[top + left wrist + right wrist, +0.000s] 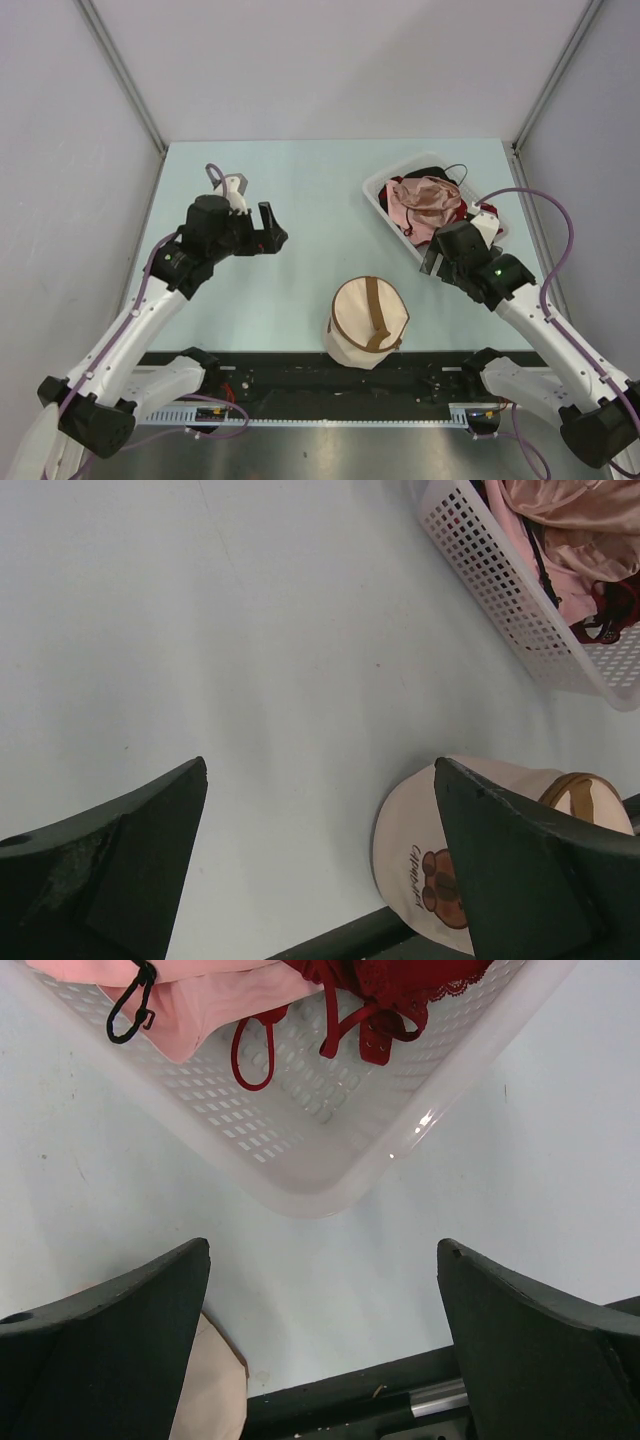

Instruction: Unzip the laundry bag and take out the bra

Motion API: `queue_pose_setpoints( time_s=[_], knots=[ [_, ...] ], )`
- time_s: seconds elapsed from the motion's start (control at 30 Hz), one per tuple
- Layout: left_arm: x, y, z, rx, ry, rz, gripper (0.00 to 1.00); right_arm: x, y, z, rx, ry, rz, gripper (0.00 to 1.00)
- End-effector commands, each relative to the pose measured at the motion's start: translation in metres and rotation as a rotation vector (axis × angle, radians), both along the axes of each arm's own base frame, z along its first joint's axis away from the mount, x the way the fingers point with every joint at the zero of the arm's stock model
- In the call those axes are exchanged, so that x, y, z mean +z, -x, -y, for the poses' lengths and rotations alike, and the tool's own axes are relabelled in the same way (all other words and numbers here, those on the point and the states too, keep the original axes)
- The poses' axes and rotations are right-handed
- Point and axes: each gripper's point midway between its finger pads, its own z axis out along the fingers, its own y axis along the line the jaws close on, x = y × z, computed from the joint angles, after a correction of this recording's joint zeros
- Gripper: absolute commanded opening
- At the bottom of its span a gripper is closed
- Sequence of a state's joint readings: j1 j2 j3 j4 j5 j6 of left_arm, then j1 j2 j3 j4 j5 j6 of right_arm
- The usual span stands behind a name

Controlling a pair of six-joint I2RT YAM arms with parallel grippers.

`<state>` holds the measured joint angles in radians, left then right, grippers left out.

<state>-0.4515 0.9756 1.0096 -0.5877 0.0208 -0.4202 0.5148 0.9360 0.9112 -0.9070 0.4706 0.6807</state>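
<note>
A finger [530, 870] of the left claw [320, 763] covers part of the laundry bag [408, 832].

Tool [322, 1250] spread wide — tray [312, 1196] corner just beyond.

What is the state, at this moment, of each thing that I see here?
laundry bag: sits at the near edge of the table, looks shut.
bra: in the basket.
left gripper: open, empty, over the table.
right gripper: open, empty, near the basket corner.
basket: holds a pink garment and a red garment.
</note>
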Motion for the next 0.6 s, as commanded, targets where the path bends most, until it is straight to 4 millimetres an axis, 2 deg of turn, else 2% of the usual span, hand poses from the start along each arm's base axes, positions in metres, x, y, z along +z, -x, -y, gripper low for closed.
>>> queue_pose_setpoints(
  time_s=[0.0, 0.1, 0.27, 0.33, 0.4, 0.43, 0.47, 0.53, 0.57],
  knots=[
    [0.015, 0.005, 0.007, 0.007, 0.091, 0.002, 1.0, 0.015, -0.006, 0.001, -0.012, -0.006, 0.044, 1.0],
    [0.018, 0.013, 0.022, -0.034, 0.171, -0.035, 1.0, 0.015, -0.007, 0.0, -0.007, -0.01, 0.047, 1.0],
    [0.004, 0.027, 0.029, -0.053, 0.199, -0.133, 1.0, 0.017, -0.006, -0.001, -0.002, 0.022, 0.063, 1.0],
    [0.005, 0.034, 0.034, -0.063, 0.231, -0.15, 1.0, 0.019, -0.005, -0.002, -0.002, 0.03, 0.076, 1.0],
    [0.002, 0.043, 0.044, -0.08, 0.264, -0.177, 1.0, 0.018, -0.004, -0.003, -0.001, 0.032, 0.076, 1.0],
    [0.008, 0.044, 0.054, -0.106, 0.298, -0.16, 1.0, 0.018, -0.004, -0.003, -0.003, 0.03, 0.08, 1.0],
    [-0.004, 0.056, 0.067, -0.153, 0.301, -0.189, 0.99, 0.018, -0.005, -0.004, 0.0, 0.028, 0.082, 1.0],
    [-0.022, 0.063, 0.082, -0.172, 0.307, -0.244, 0.99, 0.017, -0.007, -0.009, 0.022, 0.013, 0.087, 1.0],
    [-0.033, 0.073, 0.09, -0.203, 0.294, -0.281, 0.99, 0.016, -0.007, -0.01, 0.027, 0.012, 0.083, 1.0]
  ],
)
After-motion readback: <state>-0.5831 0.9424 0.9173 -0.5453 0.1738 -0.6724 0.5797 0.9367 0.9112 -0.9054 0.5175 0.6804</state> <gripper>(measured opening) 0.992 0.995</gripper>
